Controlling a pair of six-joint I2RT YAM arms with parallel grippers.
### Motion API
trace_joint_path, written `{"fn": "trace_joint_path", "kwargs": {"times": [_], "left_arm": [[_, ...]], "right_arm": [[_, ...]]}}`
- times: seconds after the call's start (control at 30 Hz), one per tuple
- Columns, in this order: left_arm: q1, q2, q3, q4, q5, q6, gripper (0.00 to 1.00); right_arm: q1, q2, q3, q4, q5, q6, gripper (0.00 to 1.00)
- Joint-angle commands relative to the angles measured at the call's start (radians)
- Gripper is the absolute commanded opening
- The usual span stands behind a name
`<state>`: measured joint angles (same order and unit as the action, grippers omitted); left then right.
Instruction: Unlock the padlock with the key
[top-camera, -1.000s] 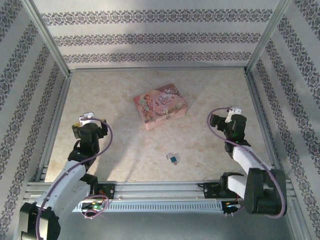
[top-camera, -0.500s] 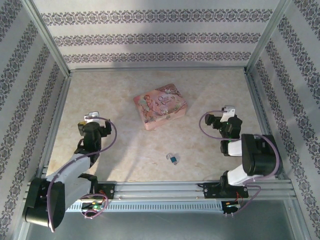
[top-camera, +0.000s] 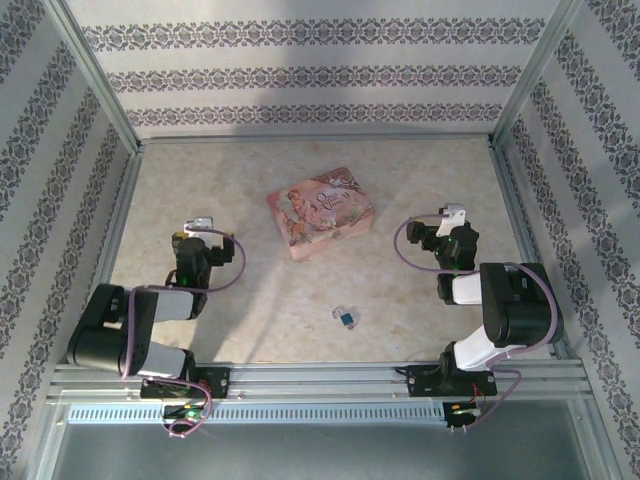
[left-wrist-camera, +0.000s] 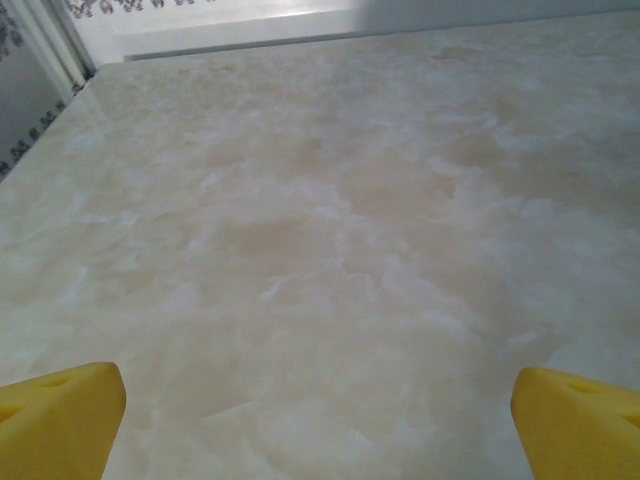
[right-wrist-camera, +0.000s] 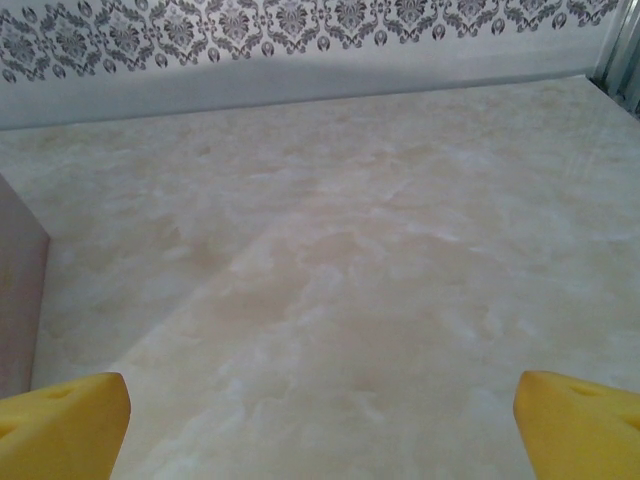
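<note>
The tiny padlock (top-camera: 346, 318), teal-blue body with a pale silvery top, lies on the marbled table near the front middle. No key can be made out apart from it. My left gripper (top-camera: 197, 232) sits folded back at the left, well away from the padlock, open, its yellow fingertips (left-wrist-camera: 60, 420) far apart with bare table between them. My right gripper (top-camera: 450, 225) is folded back at the right, also open; its yellow fingertips (right-wrist-camera: 580, 420) stand wide apart over bare table.
A pink illustrated tin box (top-camera: 320, 212) lies at the table's middle, its side (right-wrist-camera: 20, 300) edging the right wrist view. Patterned walls and metal rails (top-camera: 320, 380) enclose the table on all sides.
Both arms have moved a little: the left gripper shifted slightly right, the right gripper slightly left. The padlock and tin have stayed put.
</note>
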<state>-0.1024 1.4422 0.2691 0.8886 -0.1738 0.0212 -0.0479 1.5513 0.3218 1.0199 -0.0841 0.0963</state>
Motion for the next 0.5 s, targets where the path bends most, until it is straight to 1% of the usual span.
{"fn": "trace_joint_path", "kwargs": {"times": [0.0, 0.07, 0.1, 0.13, 0.23, 0.3, 0.33, 0.47], "left_arm": [[0.02, 0.112, 0.009, 0.247, 0.029, 0.027, 0.99], [0.023, 0.192, -0.004, 0.369, 0.014, 0.031, 0.99], [0.025, 0.181, -0.007, 0.35, 0.018, 0.023, 0.99], [0.033, 0.153, 0.005, 0.281, 0.025, 0.006, 0.99], [0.053, 0.165, 0.053, 0.214, 0.056, 0.001, 0.99], [0.07, 0.151, 0.112, 0.077, 0.058, -0.028, 0.99], [0.091, 0.152, 0.106, 0.086, 0.096, -0.04, 0.99], [0.098, 0.155, 0.103, 0.097, 0.102, -0.04, 0.99]], "right_arm": [[0.009, -0.016, 0.017, -0.012, 0.03, -0.021, 0.98], [0.011, -0.016, 0.016, -0.022, 0.029, -0.024, 0.98], [0.014, -0.017, 0.016, -0.027, 0.032, -0.026, 0.98], [0.015, -0.017, 0.016, -0.029, 0.033, -0.027, 0.98], [0.017, -0.017, 0.016, -0.035, 0.038, -0.03, 0.98], [0.019, -0.017, 0.016, -0.037, 0.039, -0.03, 0.98], [0.019, -0.017, 0.016, -0.037, 0.04, -0.032, 0.99], [0.022, -0.019, 0.016, -0.041, 0.043, -0.033, 0.98]]}}
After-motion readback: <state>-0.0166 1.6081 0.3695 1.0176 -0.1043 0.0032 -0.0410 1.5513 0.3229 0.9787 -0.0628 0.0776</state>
